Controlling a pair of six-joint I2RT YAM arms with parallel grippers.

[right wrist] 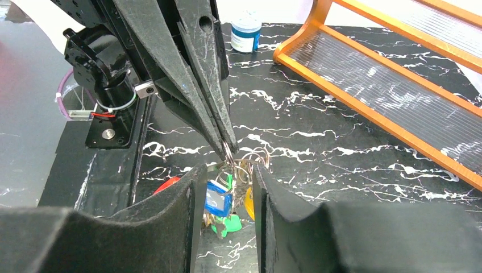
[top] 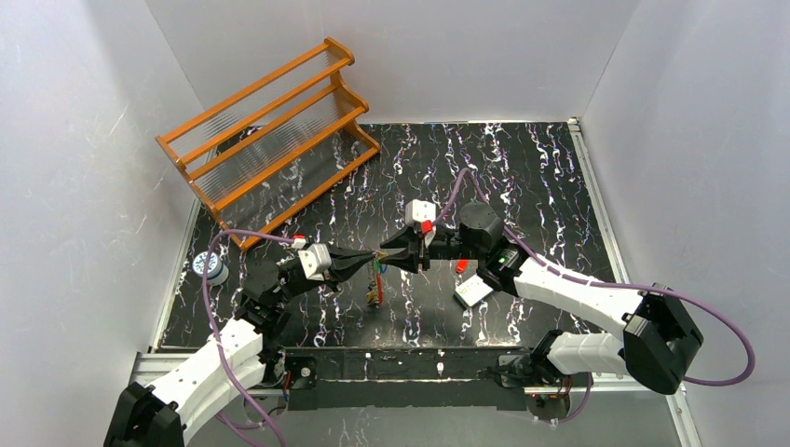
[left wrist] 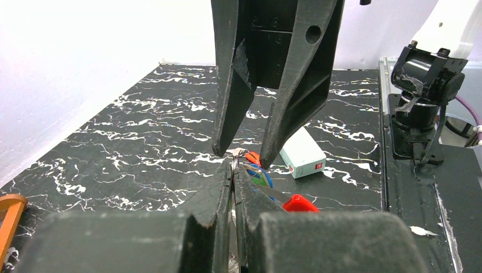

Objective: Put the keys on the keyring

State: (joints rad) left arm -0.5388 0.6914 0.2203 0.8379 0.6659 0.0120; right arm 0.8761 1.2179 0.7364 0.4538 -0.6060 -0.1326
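Observation:
My left gripper [top: 374, 258] [left wrist: 234, 173] is shut on the thin silver keyring [left wrist: 234, 161] [right wrist: 228, 153], holding it above the table. A bunch of keys [top: 377, 287] hangs from it: blue [right wrist: 217, 199], green [right wrist: 230, 224] and yellow [right wrist: 249, 202] heads. My right gripper [top: 388, 252] [right wrist: 229, 179] faces it tip to tip and is open, with a finger on either side of the ring and the hanging keys. One red key [top: 461, 266] [left wrist: 298, 203] [right wrist: 165, 185] lies loose on the table to the right.
A white box with a red mark [top: 473, 291] [left wrist: 303, 159] lies near the red key. An orange rack [top: 270, 130] [right wrist: 392, 85] stands at the back left. A white-capped jar [top: 209, 268] [right wrist: 246, 34] sits at the table's left edge.

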